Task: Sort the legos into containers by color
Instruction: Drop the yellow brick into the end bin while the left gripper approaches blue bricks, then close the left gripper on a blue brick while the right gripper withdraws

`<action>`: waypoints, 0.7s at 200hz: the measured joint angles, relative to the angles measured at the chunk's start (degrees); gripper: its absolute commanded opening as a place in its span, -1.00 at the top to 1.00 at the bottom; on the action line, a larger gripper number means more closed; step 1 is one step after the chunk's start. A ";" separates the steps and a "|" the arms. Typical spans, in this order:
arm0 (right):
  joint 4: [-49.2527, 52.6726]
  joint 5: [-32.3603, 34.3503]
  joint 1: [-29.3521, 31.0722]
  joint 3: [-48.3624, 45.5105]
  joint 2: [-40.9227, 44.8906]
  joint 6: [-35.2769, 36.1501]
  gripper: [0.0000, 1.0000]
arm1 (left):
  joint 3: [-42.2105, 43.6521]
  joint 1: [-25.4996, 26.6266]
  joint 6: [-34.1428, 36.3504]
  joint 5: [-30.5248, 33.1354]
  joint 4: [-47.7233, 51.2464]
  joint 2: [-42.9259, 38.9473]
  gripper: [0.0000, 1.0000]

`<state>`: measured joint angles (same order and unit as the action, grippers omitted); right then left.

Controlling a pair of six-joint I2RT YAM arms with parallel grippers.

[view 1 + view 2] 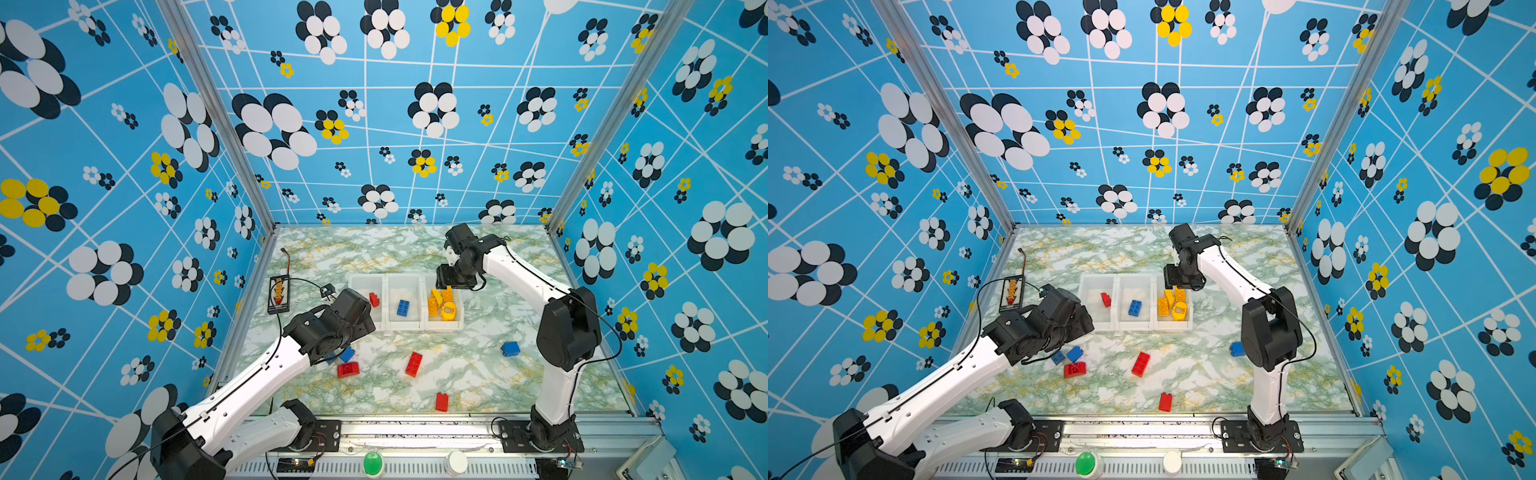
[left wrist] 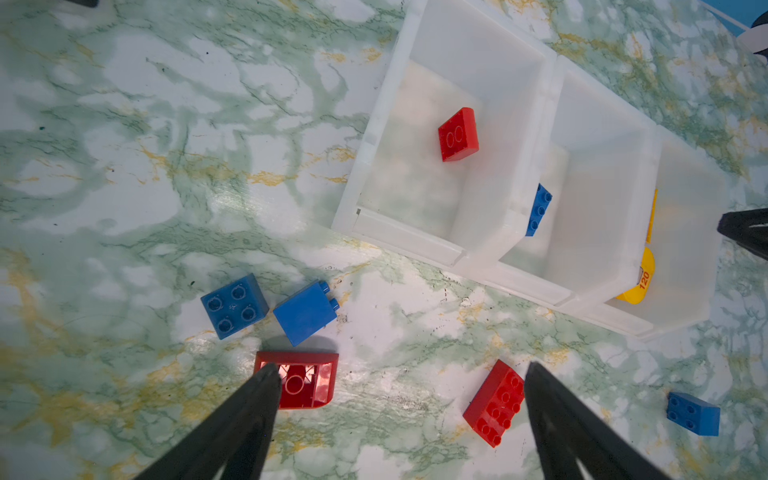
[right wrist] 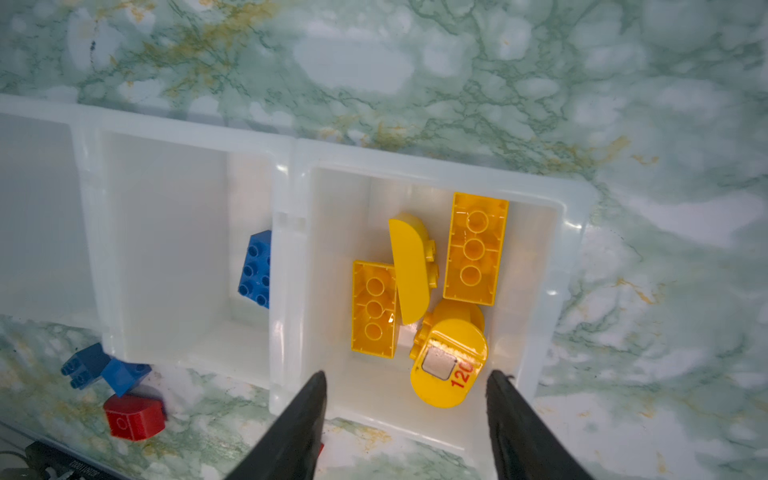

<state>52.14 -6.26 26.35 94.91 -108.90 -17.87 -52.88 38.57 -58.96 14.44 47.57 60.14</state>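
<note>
Legos loose on bench mostly sit nearer left gripper, spread wide, empty: upturned red brick at one fingertip, long red brick beside other, probably neither centred; container with a red brick just beyond. Right gripper parted, empty, above yellow legos in end container.

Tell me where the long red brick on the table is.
In both top views the long red brick lies on the table near its middle, in front of the middle container, with the rounded red brick to its left.
</note>
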 measured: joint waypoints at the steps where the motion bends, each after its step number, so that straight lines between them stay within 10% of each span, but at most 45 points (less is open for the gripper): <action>1: 0.00 0.00 0.00 -0.09 0.15 -0.07 -0.28 | 0.00 0.00 0.00 0.00 0.07 0.00 -0.84; 140: 1.36 0.00 0.00 -13.22 14.21 -1.20 -0.40 | 5.64 -6.01 -4.07 0.37 7.26 0.96 -0.56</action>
<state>53.49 -6.26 26.35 81.69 -94.70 -19.07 -47.24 32.56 -63.02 14.81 54.83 61.10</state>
